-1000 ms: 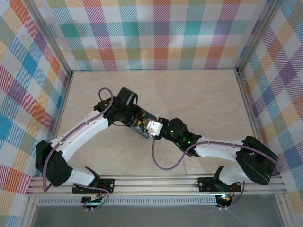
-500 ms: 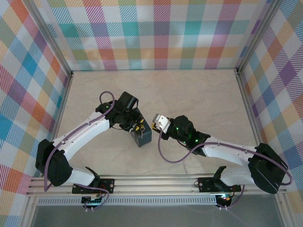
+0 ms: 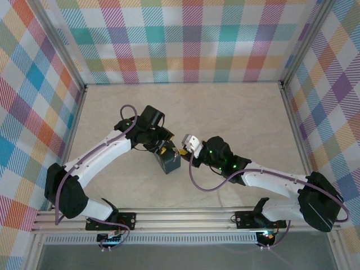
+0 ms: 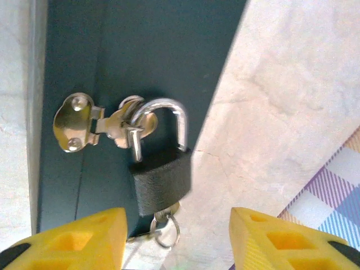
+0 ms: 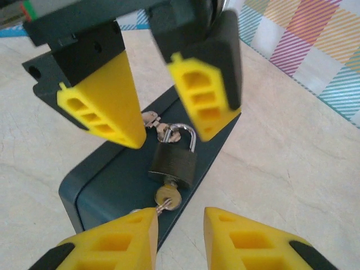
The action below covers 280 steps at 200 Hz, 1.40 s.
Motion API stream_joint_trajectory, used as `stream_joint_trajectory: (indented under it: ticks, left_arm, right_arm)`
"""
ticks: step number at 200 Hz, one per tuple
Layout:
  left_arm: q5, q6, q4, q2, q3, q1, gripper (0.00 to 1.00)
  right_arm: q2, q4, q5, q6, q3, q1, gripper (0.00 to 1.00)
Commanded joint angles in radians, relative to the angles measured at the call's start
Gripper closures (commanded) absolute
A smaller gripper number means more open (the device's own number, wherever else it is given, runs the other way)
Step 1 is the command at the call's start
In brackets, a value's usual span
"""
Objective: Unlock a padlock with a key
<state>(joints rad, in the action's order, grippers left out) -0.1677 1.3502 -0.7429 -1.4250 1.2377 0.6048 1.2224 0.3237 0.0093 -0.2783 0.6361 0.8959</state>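
Top view: one dark box (image 3: 169, 163) on the desk (image 3: 236, 112). Two pincers meet at it, left pincer (image 3: 163, 148) and right pincer (image 3: 182, 151).

Left wrist: one padlock (image 4: 163, 180) hangs on the box's hasp (image 4: 84, 121), with one key (image 4: 167, 220) in its base. Left pincer spread, gripping nothing.

Right wrist: right pincer spread, empty, just below the key.

padlock (image 5: 173, 160): 1 | key (image 5: 167, 197): 2 | dark box (image 5: 107, 183): 1 | hasp (image 4: 76, 121): 1 | key ring (image 4: 170, 236): 1
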Motion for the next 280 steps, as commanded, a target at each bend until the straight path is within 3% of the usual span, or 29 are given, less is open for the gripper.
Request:
stream_joint_trajectory:
  ticks: [1,34,54,78,101,168,243,280]
  left_arm:
    - [-0.001,-0.07,-0.073,0.063,0.049,-0.044,0.46]
    - [0.015,-0.13,-0.102,0.104,0.014,-0.125,0.45]
    - [0.035,-0.268,-0.104,0.086,0.015,-0.173,0.44]
    - [0.136,-0.428,-0.137,0.047,0.039,-0.194,0.4]
    - [0.162,-0.484,-0.093,0.024,0.008,-0.213,0.38]
    - [0.136,-0.607,-0.009,-0.057,0.048,-0.258,0.35]
    - [0.099,-0.631,0.046,-0.114,0.027,-0.26,0.35]
    - [0.096,-0.63,0.056,-0.114,0.011,-0.261,0.36]
  right_arm:
    - [0.024,-0.017,-0.022,0.028,0.055,-0.006,0.71]
    - [0.091,-0.077,-0.054,0.033,0.133,-0.006,0.66]
    - [0.151,-0.129,-0.06,0.012,0.191,-0.011,0.61]
    - [0.216,-0.188,-0.101,-0.015,0.26,-0.042,0.56]
    - [0.267,-0.258,-0.153,-0.05,0.324,-0.062,0.47]
    - [0.376,-0.411,-0.285,-0.105,0.469,-0.093,0.4]
    - [0.446,-0.519,-0.331,-0.088,0.544,-0.095,0.44]
    - [0.451,-0.541,-0.325,-0.089,0.537,-0.104,0.56]
